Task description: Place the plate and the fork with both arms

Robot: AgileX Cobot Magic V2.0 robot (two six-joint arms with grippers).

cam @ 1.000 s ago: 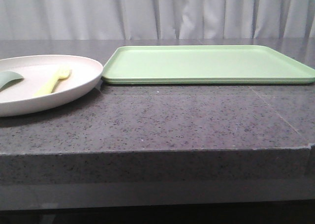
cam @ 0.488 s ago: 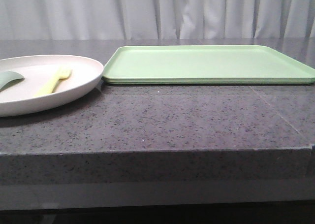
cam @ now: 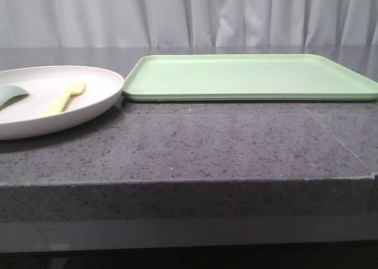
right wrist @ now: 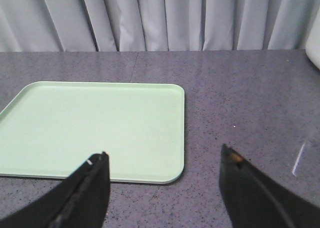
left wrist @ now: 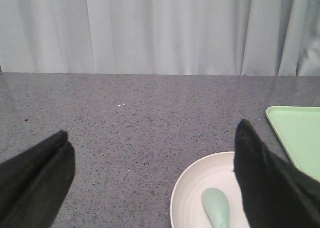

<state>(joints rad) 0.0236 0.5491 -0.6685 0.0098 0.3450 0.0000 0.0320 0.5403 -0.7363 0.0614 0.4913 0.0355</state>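
Note:
The pale cream-pink plate (cam: 71, 112) lies on the stone counter at the left in the front view. The pale-yellow fork (cam: 64, 97) lies inside it, with a pale teal-green utensil piece (cam: 12, 94) beside it. The plate (left wrist: 200, 188) also shows in the left wrist view, with the teal piece (left wrist: 216, 208) in it; the fork is hidden there. My left gripper (left wrist: 152, 140) is open and empty above the counter by the plate's rim. My right gripper (right wrist: 164, 158) is open and empty over the counter near a corner of the tray. Neither arm shows in the front view.
A flat light-green tray (cam: 248, 77) lies to the right of the plate, its corner nearly touching the plate's rim; it also shows in the right wrist view (right wrist: 95, 128) and left wrist view (left wrist: 300, 133). The counter's front edge (cam: 189, 183) runs across. Grey curtains hang behind.

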